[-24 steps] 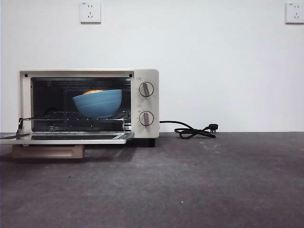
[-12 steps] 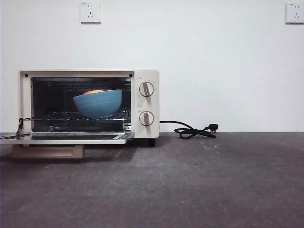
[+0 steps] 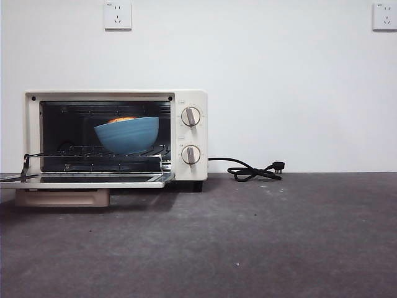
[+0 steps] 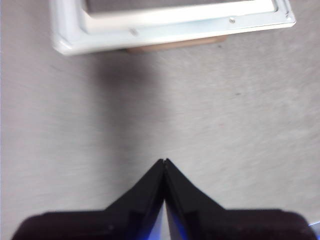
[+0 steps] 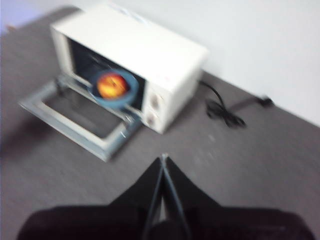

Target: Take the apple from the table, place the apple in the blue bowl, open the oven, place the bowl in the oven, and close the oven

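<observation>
Oven open, bowl with apple on the rack.

Front view: the blue bowl (image 3: 127, 135) holding the apple (image 3: 121, 120) sits on the rack inside the oven (image 3: 192, 133), door folded down over the counter (image 3: 260, 236). Left wrist view: left gripper (image 4: 164, 162), jaws pressed together, hangs above bare counter beside the door's edge. Right wrist view: right gripper (image 5: 164, 158), jaws pressed together, well clear of the oven.

The cream-white oven (image 3: 116, 136) stands on the dark grey table (image 3: 260, 236) with its glass door (image 3: 87, 180) folded down flat. Inside, the glossy blue bowl (image 3: 127, 134) sits tilted on the wire rack, holding the red-orange apple (image 5: 112, 85), whose top just shows above the rim.
</observation>
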Controlling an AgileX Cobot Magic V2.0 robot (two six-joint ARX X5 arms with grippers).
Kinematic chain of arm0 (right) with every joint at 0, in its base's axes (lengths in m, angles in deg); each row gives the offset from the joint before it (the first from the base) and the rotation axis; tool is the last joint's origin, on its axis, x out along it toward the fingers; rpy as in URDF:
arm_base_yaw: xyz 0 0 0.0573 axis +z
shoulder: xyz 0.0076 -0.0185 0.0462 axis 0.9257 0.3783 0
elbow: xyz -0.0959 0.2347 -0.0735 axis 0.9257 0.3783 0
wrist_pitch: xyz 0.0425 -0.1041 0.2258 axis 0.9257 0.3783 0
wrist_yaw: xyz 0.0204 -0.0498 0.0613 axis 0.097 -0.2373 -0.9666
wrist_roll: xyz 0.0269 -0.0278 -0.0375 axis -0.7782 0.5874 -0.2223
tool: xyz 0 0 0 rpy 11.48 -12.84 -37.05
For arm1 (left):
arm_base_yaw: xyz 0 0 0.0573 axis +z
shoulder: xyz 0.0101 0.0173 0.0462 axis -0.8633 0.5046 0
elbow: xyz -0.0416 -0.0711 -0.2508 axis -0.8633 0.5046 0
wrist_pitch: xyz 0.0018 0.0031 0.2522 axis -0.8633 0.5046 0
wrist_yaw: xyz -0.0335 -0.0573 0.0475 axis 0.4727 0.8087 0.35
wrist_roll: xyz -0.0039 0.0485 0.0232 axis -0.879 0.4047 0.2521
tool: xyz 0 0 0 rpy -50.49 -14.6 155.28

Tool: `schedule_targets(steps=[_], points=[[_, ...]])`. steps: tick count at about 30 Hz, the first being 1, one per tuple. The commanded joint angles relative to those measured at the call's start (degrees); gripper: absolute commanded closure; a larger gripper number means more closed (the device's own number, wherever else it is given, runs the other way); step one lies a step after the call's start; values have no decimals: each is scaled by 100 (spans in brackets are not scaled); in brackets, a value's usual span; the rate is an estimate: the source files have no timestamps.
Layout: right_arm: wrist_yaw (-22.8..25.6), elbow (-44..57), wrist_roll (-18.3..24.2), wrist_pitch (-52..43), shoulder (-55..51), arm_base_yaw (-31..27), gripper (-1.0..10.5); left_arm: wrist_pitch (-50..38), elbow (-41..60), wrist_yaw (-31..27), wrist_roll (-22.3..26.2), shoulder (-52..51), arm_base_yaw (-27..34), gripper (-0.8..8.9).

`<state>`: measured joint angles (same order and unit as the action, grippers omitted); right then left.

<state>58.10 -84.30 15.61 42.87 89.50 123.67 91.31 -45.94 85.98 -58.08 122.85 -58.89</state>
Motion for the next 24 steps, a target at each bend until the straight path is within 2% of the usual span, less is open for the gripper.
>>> schedule_targets(steps=[1,4,10,13,17,24], points=[[297,1191,-466,129,-887,2,958,-332,216,833,81,409,525,823],[352,2131,-682,20,-1674,2,958,-507,229,1458,83,962,966,823],[216,3604,-876,-898,-3093,2,958,-940,232,1674,81,1926,1611,822],[203,4089,-1025,-1060,-3578,2,958,-1152,229,1893,81,2354,1810,822],[166,4507,-1215,-973,-3886,2,958,-1569,229,1921,-74,2876,2041,823],[52,4966,-1287,-1147,-3910,2,958,-2529,229,2618,-793,3687,2315,822]])
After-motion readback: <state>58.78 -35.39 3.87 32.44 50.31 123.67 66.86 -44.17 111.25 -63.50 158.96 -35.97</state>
